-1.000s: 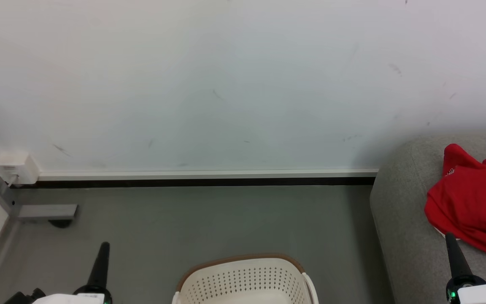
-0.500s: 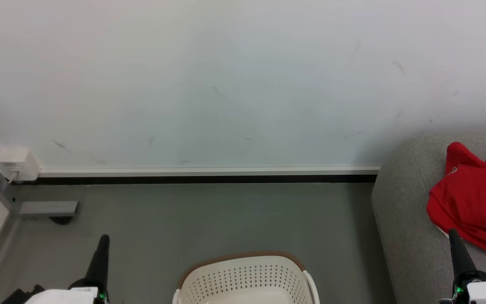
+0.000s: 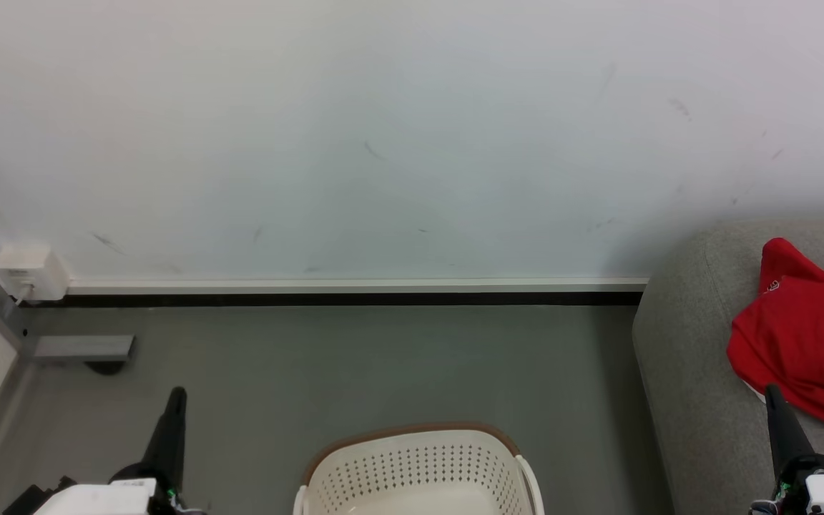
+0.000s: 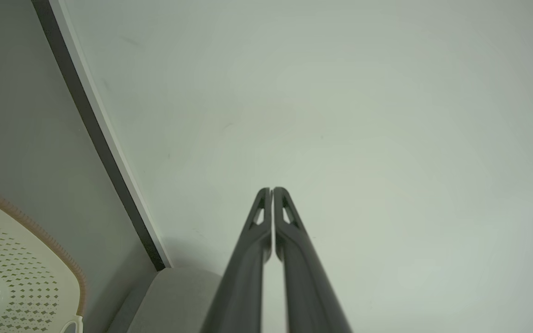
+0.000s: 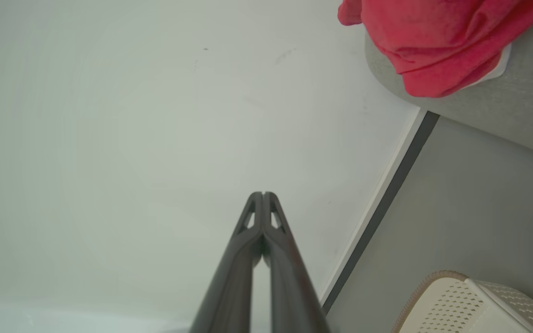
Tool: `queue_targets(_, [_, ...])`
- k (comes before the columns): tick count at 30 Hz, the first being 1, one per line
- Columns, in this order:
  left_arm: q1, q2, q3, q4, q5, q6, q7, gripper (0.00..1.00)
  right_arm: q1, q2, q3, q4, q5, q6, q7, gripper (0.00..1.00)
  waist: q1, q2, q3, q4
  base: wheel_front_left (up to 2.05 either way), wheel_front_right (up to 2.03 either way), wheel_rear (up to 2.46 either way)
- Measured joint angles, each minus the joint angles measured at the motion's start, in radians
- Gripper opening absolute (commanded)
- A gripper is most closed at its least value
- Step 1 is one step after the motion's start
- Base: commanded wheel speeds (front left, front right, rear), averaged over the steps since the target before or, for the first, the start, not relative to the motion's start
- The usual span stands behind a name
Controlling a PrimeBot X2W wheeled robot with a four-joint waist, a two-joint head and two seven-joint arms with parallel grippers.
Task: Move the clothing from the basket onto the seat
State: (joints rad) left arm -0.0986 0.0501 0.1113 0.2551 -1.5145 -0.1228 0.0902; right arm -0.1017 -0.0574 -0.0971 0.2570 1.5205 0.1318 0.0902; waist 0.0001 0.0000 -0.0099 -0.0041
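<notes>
Red garment (image 3: 805, 357) lies on the grey seat (image 3: 691, 386) near its edge; laundry basket (image 3: 419, 465) stands on the floor (image 3: 383, 357); left claw (image 3: 176, 395) and right claw (image 3: 772, 390) both clenched.

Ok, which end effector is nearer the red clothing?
Right. The right end effector shows just below the clothing on the seat; the left end effector is far off, beyond the basket.

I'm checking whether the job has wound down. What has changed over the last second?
The head view slid up slightly: the camera moved. The left gripper rose a little more than the scene did. Nothing was grasped or released. The clothing stays on the seat, the basket on the floor; the right gripper, like the left, stays shut.
</notes>
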Motion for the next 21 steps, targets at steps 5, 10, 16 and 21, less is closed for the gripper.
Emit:
queue_targets(5, [-0.006, 0.000, 0.001, -0.001, -0.030, -0.001, 0.009, 0.00, -0.003, 0.002, -0.007, -0.001, 0.034, 0.000, 0.010, 0.00, 0.0000, 0.0000, 0.003, 0.001, 0.00, 0.00, 0.00])
queue_targets(10, [-0.010, -0.001, 0.003, -0.002, -0.067, -0.002, 0.017, 0.00, -0.009, 0.005, -0.012, -0.002, 0.060, 0.000, 0.016, 0.00, 0.0000, 0.0000, 0.007, 0.003, 0.00, 0.00, 0.00])
queue_targets(16, [-0.015, -0.001, 0.004, -0.004, -0.091, -0.004, 0.024, 0.00, -0.011, 0.007, -0.018, -0.002, 0.089, 0.000, 0.025, 0.00, 0.0000, 0.0000, 0.010, 0.004, 0.00, 0.00, 0.00])
queue_targets(21, [-0.015, -0.001, 0.004, -0.004, -0.091, -0.004, 0.024, 0.00, -0.012, 0.007, -0.018, -0.003, 0.089, 0.000, 0.025, 0.00, 0.0000, 0.0000, 0.010, 0.004, 0.00, 0.00, 0.00])
